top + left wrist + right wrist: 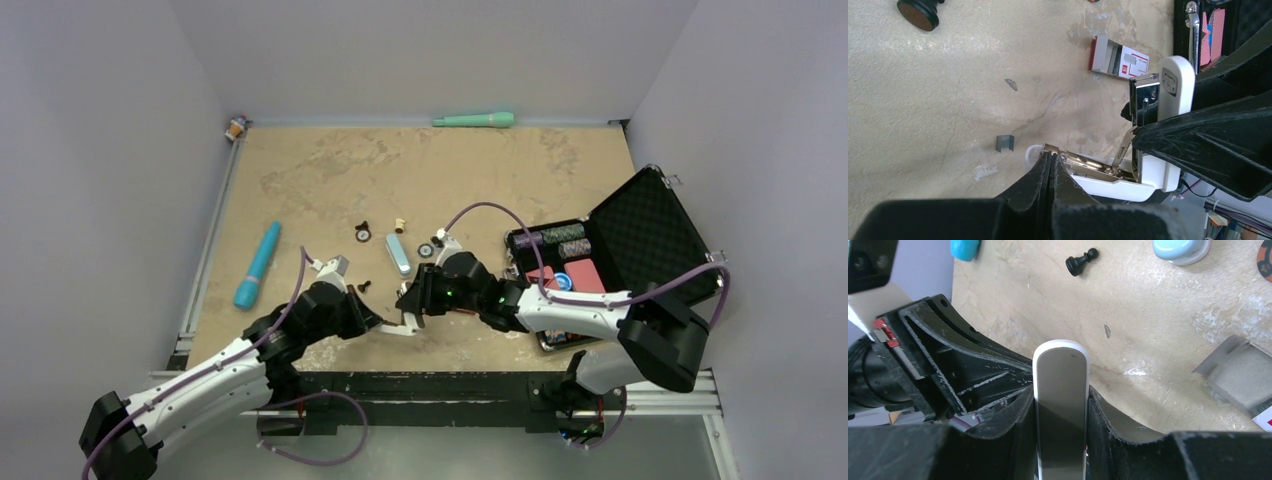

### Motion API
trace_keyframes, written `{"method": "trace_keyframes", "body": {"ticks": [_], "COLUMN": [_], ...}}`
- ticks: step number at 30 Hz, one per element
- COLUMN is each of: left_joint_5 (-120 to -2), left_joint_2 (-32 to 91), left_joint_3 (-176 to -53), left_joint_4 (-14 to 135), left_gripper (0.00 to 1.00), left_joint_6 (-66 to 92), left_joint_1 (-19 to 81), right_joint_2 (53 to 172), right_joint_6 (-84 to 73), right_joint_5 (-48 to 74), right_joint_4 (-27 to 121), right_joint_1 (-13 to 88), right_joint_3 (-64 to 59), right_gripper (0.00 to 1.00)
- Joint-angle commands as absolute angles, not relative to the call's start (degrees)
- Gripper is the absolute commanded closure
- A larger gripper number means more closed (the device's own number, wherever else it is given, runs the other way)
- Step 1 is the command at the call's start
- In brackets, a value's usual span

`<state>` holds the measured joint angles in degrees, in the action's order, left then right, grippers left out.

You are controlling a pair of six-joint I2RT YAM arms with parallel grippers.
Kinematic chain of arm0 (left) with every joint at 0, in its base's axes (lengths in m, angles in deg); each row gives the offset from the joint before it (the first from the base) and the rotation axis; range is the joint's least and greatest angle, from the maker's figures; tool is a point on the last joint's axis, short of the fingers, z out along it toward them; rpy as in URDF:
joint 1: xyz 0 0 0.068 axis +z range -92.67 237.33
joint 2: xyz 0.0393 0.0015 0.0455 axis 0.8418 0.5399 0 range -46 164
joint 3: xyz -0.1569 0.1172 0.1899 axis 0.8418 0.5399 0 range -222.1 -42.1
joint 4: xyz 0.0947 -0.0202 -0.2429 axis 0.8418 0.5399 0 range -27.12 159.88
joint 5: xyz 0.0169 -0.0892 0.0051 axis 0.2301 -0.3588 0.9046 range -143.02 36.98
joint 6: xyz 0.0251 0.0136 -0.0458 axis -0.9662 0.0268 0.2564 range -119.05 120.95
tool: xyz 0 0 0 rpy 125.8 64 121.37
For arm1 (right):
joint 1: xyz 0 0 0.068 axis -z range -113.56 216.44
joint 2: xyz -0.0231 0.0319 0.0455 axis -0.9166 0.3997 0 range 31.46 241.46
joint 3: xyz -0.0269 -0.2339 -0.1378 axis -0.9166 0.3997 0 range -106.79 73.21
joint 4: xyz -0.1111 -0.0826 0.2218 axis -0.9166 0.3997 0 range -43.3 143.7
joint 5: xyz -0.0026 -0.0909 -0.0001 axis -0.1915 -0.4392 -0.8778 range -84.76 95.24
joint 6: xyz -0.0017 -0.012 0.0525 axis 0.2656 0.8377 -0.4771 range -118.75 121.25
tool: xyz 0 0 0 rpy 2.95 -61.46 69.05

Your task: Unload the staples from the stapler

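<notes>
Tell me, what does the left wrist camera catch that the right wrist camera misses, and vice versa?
Only the left wrist view shows the staples lying loose on the table, the stapler hinged open, and the left gripper pinched shut on its metal strip. Only the right wrist view shows a light blue rounded object and a blue marker end. Both show the stapler's white bar clamped in the right gripper, and the staple box.
</notes>
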<state>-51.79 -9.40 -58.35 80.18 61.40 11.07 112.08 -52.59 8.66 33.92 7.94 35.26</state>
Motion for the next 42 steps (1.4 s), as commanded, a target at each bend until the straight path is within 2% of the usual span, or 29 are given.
{"method": "trace_keyframes", "body": {"ticks": [1,8,12,17,23,27,28,30,34,37,42], "left_joint_5": [-54.0,-53.3,-49.1,-45.7,-47.0,-56.1,-56.5,-55.9,-59.6,-60.6,-60.4], "left_joint_2": [-9.8,-12.8,-17.3,-23.9,-26.9,-28.2,-27.9,-26.7,-26.3,-28.2,-34.7], "left_joint_3": [-57.6,-58.3,-64.2,-71.9,-75.6,-75.0,-75.6,-77.2,-79.3,-80.2,-80.2], "left_joint_4": [81.2,84.9,96.1,108.1,111.5,102.0,101.6,102.5,102.6,103.1,102.1], "left_gripper": [1.00,1.00,1.00,1.00,0.98,0.75,0.68,0.41,0.18,0.12,0.13], "left_joint_6": [62.1,61.8,58.9,55.2,53.3,48.4,47.6,46.4,43.7,42.2,40.0], "left_joint_1": [11.0,11.0,11.0,11.1,11.1,11.1,11.1,11.0,11.1,11.1,11.1], "right_joint_2": [108.2,105.4,101.5,88.9,76.6,75.6,75.2,74.6,75.1,76.5,80.7], "right_joint_6": [-54.3,-54.0,-53.6,-53.9,-50.0,-48.8,-48.8,-49.5,-49.8,-51.0,-58.3], "right_joint_5": [5.3,3.0,0.0,-7.7,-2.1,3.2,5.4,9.8,13.6,21.7,30.2], "right_joint_4": [32.2,34.7,39.3,46.4,45.1,43.1,41.0,35.8,31.7,23.0,4.2], "right_joint_1": [7.8,7.8,7.9,10.8,16.2,16.2,16.3,16.7,16.8,17.8,18.7], "right_joint_3": [33.4,33.8,33.4,34.4,35.1,34.3,34.7,35.5,35.2,37.4,41.5], "right_gripper": [1.00,1.00,1.00,1.00,1.00,1.00,1.00,1.00,1.00,1.00,1.00]}}
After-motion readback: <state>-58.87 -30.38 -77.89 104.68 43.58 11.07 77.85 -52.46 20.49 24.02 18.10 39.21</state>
